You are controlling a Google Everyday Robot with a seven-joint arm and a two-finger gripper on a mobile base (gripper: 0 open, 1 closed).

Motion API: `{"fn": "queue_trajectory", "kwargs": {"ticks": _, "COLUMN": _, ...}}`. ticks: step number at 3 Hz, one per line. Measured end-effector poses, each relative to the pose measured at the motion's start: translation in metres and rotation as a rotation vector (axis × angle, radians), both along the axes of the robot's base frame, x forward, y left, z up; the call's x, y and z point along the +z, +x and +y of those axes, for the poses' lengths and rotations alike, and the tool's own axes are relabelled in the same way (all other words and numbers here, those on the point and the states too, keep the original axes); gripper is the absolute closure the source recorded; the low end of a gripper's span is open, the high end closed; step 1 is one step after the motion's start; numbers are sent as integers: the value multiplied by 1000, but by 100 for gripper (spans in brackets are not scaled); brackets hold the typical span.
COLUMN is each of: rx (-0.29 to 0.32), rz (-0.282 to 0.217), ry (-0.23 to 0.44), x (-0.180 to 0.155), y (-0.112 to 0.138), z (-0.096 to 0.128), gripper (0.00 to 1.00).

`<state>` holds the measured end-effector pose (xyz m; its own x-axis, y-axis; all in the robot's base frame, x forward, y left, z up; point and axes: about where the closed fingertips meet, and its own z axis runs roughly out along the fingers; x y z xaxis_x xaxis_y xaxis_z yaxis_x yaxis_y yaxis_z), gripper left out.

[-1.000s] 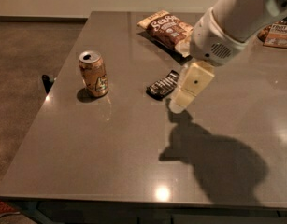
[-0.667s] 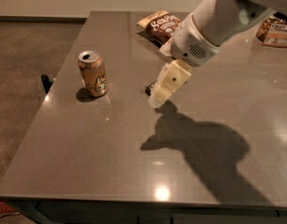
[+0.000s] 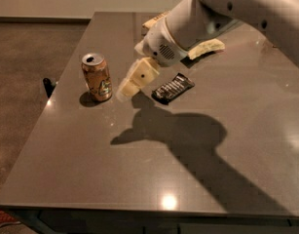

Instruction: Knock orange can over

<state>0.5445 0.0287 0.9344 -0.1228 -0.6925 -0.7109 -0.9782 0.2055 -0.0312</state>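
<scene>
The orange can [image 3: 97, 77] stands upright near the left edge of the dark grey table [image 3: 139, 169], its silver top showing and a green-and-white mark on its side. My gripper [image 3: 123, 94] comes in from the upper right on the white arm [image 3: 188, 23]. Its cream tip hangs just right of the can, about level with the can's lower half, with a narrow gap between them. The can is not tilted.
A flat black wrapped bar [image 3: 173, 87] lies on the table just right of the gripper. A snack bag [image 3: 155, 20] at the back is mostly hidden behind the arm. The table's left edge runs close to the can. A small dark object [image 3: 49, 86] sits on the floor.
The arm has swung left across the table, past the black bar. The gripper tip has gone from well right of the can to just beside it. The can has not moved.
</scene>
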Motion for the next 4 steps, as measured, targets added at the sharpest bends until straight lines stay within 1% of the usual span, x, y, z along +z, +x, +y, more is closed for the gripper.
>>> {"fn": "queue_trajectory", "kwargs": {"ticks": 1, "rx": -22, "rz": -34, "ry": 46, "x": -3, "y": 9, "z": 35, "gripper": 0}}
{"fn": "queue_trajectory", "kwargs": {"ticks": 2, "rx": -48, "rz": -68, "ry": 52, "x": -11, "y": 21, "z": 65, "gripper": 0}}
{"fn": "queue_trajectory", "kwargs": {"ticks": 3, "rx": -70, "rz": -69, "ry": 28, "x": -23, "y": 40, "z": 92, "gripper": 3}}
{"fn": "queue_trajectory", "kwargs": {"ticks": 4, "rx": -76, "rz": -59, "ry": 14, "x": -30, "y": 48, "z": 104, "gripper": 26}}
